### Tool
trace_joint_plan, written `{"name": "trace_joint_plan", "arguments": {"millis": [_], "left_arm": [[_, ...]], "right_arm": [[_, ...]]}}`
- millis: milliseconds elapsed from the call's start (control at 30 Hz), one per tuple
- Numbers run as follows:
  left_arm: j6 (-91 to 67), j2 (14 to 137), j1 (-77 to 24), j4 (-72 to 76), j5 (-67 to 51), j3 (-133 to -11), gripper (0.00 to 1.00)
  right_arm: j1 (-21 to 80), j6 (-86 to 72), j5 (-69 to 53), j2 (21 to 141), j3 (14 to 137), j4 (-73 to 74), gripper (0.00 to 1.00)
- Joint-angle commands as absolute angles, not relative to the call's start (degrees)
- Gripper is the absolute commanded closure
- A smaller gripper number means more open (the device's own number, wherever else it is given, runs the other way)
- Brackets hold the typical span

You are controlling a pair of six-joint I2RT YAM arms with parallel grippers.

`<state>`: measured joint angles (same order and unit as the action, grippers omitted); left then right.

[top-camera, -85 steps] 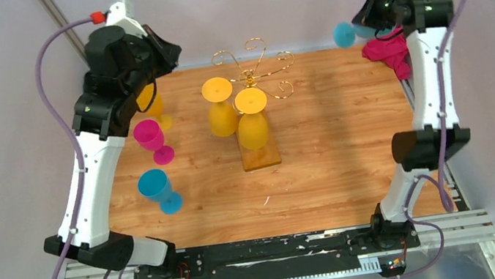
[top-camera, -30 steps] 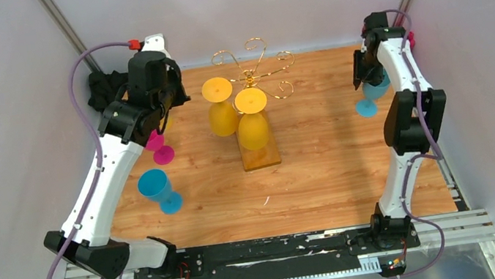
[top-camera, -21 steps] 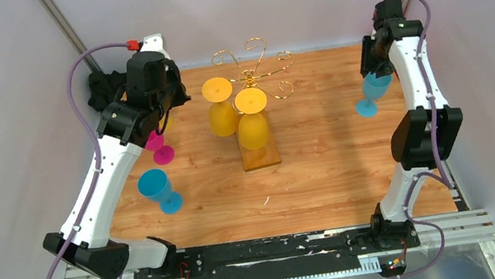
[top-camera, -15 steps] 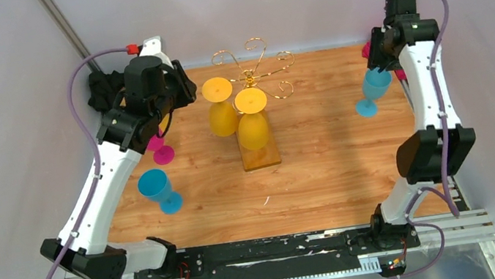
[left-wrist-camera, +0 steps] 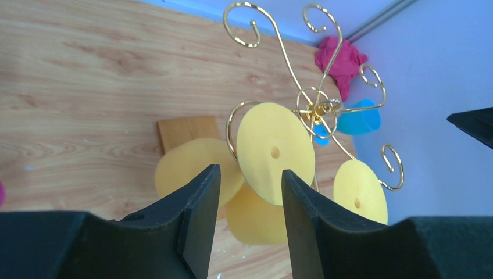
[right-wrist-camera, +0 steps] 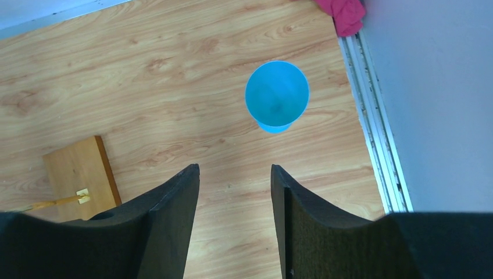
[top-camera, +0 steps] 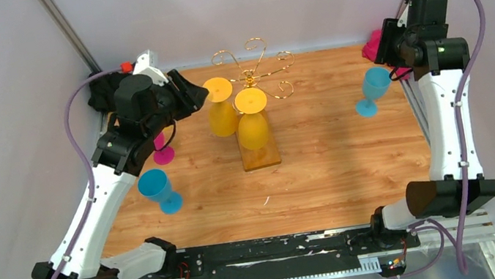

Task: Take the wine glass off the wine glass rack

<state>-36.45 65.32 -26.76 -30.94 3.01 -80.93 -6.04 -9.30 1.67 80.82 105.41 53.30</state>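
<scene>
A yellow wine glass (top-camera: 220, 108) is hung upside down on the wine glass rack (top-camera: 262, 158) at the middle of the counter (top-camera: 338, 170). A second yellow glass (top-camera: 252, 120) is hung close beside it. Their bowls overlap, so contact cannot be judged, and the rack's wooden base is largely covered. The left hand (left-wrist-camera: 250, 174) is poised just beside the first glass, fingers apart and empty. The right hand (right-wrist-camera: 235, 171), likewise spread and empty, is poised above a blue glass (right-wrist-camera: 277, 96) set well apart, near the right edge.
</scene>
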Motion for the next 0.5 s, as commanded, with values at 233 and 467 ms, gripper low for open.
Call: {"name": "trace_joint_plan", "arguments": {"millis": [233,467], "left_arm": [[-41.04,65.33,-27.07,-26.68,-2.1,-77.45,0.53],[-41.66,65.46,-27.07,-25.94,-3.27,-77.56,0.6]], "right_arm": [[-5.53,-10.36,-1.34,78.14,103.07,51.32,0.47],[-5.54,-10.64,-2.16,77.52,102.42,50.41,0.49]]}}
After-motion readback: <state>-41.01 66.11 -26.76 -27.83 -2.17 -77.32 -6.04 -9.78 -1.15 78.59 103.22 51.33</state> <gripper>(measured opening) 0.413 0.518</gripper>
